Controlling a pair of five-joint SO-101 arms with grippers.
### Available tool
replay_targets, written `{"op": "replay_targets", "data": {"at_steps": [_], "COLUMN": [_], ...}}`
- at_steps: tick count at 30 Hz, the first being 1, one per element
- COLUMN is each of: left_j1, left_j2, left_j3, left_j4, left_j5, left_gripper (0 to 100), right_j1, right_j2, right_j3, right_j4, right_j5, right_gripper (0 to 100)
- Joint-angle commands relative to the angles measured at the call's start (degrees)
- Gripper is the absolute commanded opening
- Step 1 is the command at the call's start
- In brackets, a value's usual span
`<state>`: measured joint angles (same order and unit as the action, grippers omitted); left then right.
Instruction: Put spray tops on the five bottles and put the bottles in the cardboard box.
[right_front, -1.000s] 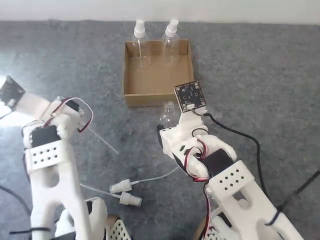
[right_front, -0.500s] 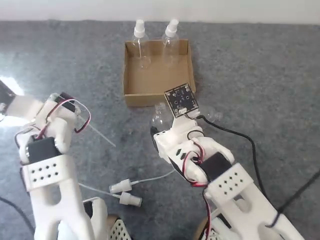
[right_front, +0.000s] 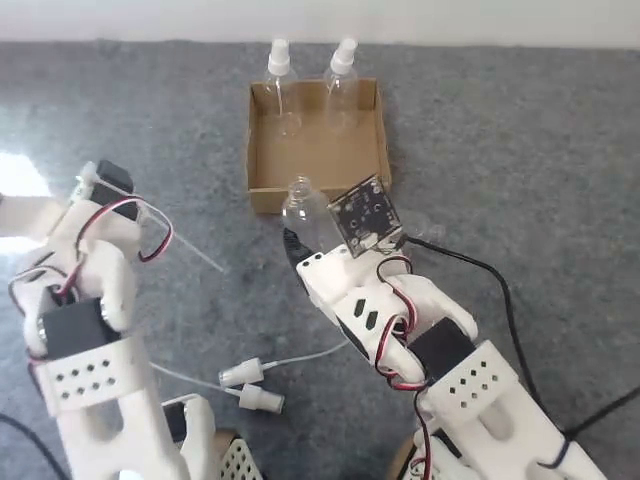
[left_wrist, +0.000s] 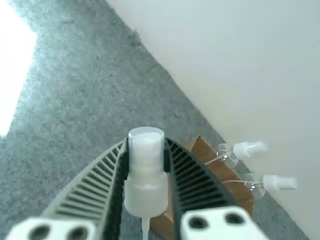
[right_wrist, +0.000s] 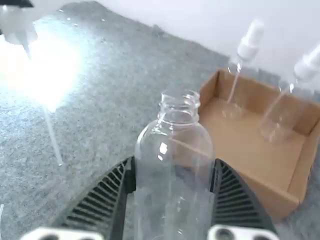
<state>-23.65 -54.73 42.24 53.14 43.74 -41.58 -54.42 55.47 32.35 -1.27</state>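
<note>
Grey carpet (right_front: 520, 130); left gripper (left_wrist: 145, 146) clamps a spray top (left_wrist: 145, 185); right gripper (right_wrist: 173, 174) grips an uncapped bottle (right_wrist: 172, 142).

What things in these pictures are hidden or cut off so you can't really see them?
- High view: the loose clear bottle is mostly behind the wrist camera board. I cannot tell whether it has a top.
- Right wrist view: the open bottle has its base cut off by the bottom edge.
- Left wrist view: the spray top has its tube cut off by the bottom edge.
</note>
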Motion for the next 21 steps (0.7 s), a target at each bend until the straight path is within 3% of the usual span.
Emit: {"op": "replay_targets", "data": {"at_steps": [1, 6, 13, 21], "left_j1": [-0.18, -0.18, 0.09, 0.18], "left_j2": [-4.48, -7.56, -9.58, -10.2], "left_j3": [-4.79, -6.37, -6.99, -8.92], "left_j4": [0.09, 0.09, -0.26, -0.18], "left_j5": [0.35, 0.35, 0.44, 0.53], "left_gripper": [1, 1, 1, 1], "right_j1": [-1.71, -2.51, -3.65, -5.67], "right_j2": [-2.15, -2.15, -2.24, -2.24], "right_j3": [-0.7, 5.63, 13.89, 19.16], "right_j4": [-4.35, -13.58, -25.19, -30.02], "right_j5": [4.04, 4.66, 12.66, 13.1], "right_gripper": [14.0, 14.0, 14.0, 13.9]}}
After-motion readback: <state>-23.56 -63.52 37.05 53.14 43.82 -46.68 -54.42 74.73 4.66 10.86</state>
